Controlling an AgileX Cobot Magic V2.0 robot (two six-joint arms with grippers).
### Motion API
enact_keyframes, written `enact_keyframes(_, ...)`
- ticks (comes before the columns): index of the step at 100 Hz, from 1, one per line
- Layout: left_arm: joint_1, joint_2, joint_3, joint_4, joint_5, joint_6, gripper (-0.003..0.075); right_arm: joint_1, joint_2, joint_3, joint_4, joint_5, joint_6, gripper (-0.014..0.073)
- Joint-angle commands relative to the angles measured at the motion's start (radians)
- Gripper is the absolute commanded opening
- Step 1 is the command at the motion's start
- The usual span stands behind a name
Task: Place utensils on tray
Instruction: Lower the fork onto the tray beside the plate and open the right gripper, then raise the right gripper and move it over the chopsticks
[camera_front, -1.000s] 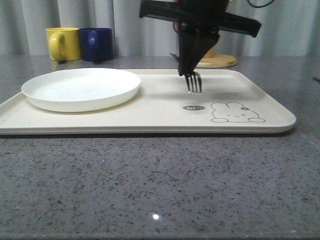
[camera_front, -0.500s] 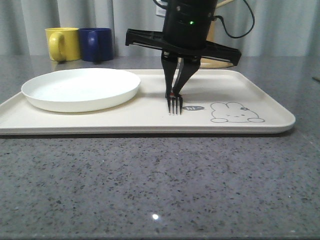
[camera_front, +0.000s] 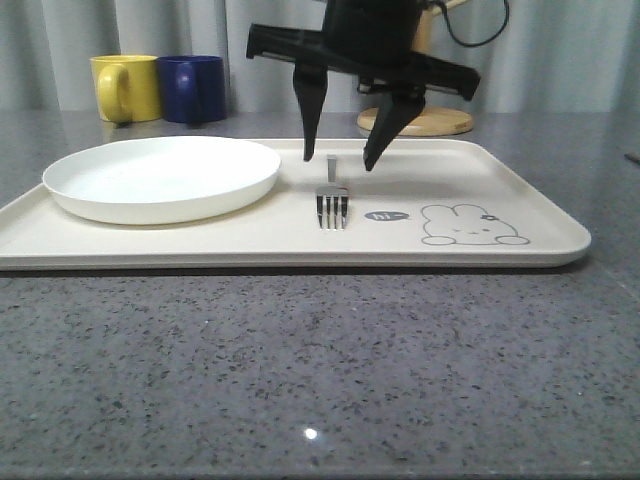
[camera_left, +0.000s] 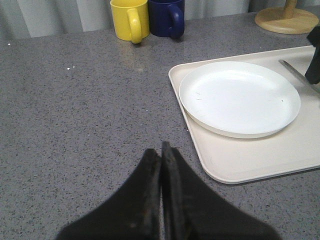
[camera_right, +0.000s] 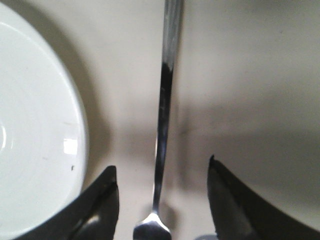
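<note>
A silver fork (camera_front: 331, 205) lies flat on the cream tray (camera_front: 500, 190), tines toward the front, just left of the rabbit drawing. My right gripper (camera_front: 339, 163) hangs open directly over its handle, one finger on each side, not touching it. In the right wrist view the fork handle (camera_right: 165, 100) runs between the spread fingers of the right gripper (camera_right: 161, 165) on the tray (camera_right: 240, 75). My left gripper (camera_left: 162, 147) is shut with nothing in it, above the grey table left of the tray (camera_left: 220, 170). The fork's handle end (camera_left: 295, 72) shows past the plate.
A round white plate (camera_front: 160, 178) fills the tray's left part, close to the fork (camera_right: 35, 125). A yellow mug (camera_front: 125, 88) and a blue mug (camera_front: 192, 88) stand at the back left. A round wooden base (camera_front: 430, 122) sits behind the tray.
The right gripper carried the fork down and to the left, laid it on the tray, opened and rose slightly. The fork now lies free.
</note>
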Motion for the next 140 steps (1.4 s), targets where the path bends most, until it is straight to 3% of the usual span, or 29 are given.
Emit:
enact_keyframes(1,-0.006,0.010,-0.024,-0.006,-0.074,-0.010,-0.0019,-0.018,-0.114,-0.037,-0.037,0.031,-0.081,0.0414)
enact_keyframes(42,-0.006,0.010,-0.024,-0.006,-0.074,-0.010,-0.0019,-0.282,-0.195,-0.034,-0.037,0.295,-0.338,0.0414)
enact_keyframes(95,-0.006,0.010,-0.024,-0.006,-0.074,-0.010,-0.0019,-0.562,-0.216,0.129,-0.037,0.268,-0.441,0.0414)
enact_keyframes(140,-0.006,0.010,-0.024,-0.006,-0.074,-0.010,-0.0019,-0.634,-0.215,0.277,-0.042,0.158,-0.500,0.0414)
